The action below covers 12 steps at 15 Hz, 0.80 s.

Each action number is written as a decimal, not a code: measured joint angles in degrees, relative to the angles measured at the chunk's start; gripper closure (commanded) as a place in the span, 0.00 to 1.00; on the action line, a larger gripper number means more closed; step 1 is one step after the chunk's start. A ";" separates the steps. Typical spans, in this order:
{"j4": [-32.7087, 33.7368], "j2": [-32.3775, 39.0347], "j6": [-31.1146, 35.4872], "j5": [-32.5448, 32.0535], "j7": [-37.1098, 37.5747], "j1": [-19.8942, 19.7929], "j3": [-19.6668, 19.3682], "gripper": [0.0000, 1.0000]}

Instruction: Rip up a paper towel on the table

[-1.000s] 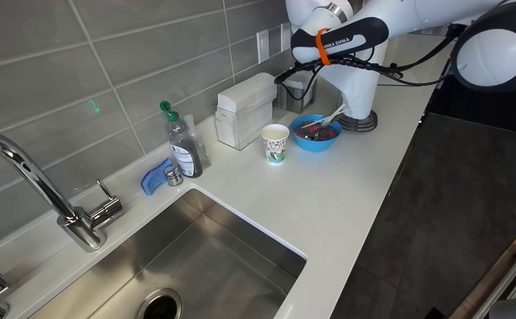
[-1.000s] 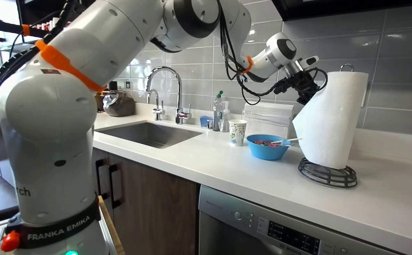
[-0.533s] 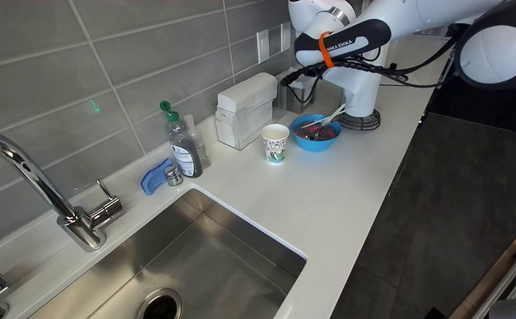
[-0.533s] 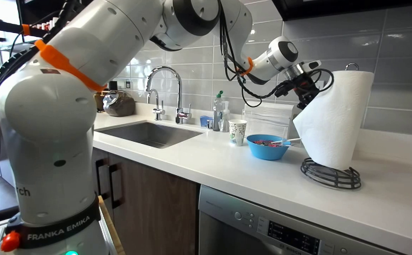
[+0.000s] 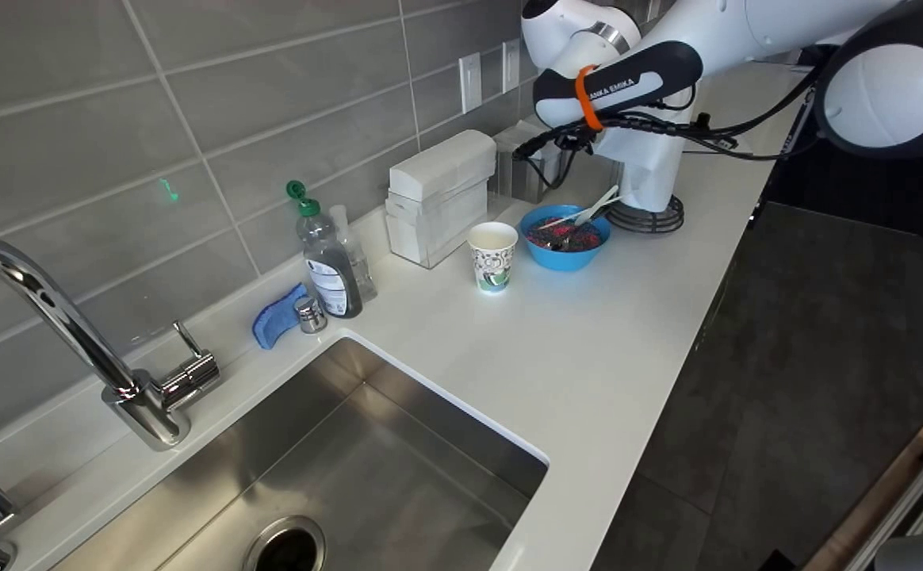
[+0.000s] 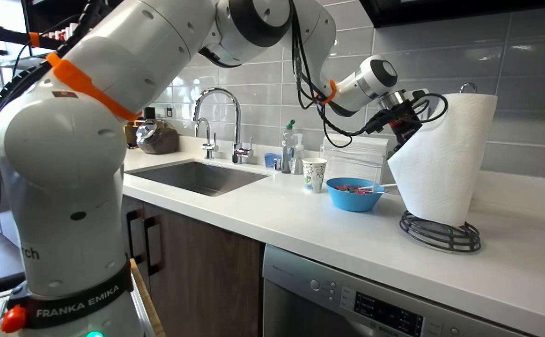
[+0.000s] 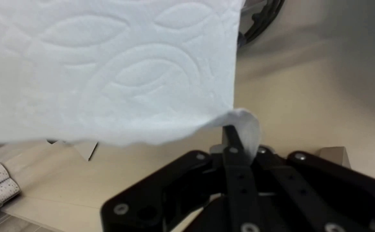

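The paper towel is a white sheet (image 6: 410, 166) pulled out from a tall white roll (image 6: 470, 140). The roll leans on a black wire stand (image 6: 441, 236) on the white table (image 6: 272, 206). In an exterior view the roll (image 5: 652, 178) is partly behind the arm. My gripper (image 6: 398, 144) is at the sheet's upper corner, beside the roll; in the other frames it is hidden or seen close up. In the wrist view my gripper (image 7: 240, 141) is shut on the sheet's corner. The sheet (image 7: 110, 71) bends over one fingertip and stays joined to the roll.
A blue bowl (image 6: 354, 199) with utensils stands near the stand. A patterned cup (image 6: 314, 174), a boxy white towel container (image 5: 442, 198) and soap bottles (image 5: 327, 266) stand along the wall. The sink (image 5: 398, 444) is set into the counter. The counter's front edge drops to the floor.
My gripper has moved downward and toward the roll, still holding the sheet's corner. The roll and its stand have shifted slightly to the right in both exterior views.
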 measured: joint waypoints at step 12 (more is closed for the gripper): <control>-5.29 0.08 -0.01 -3.57 -0.80 -0.52 -0.84 1.00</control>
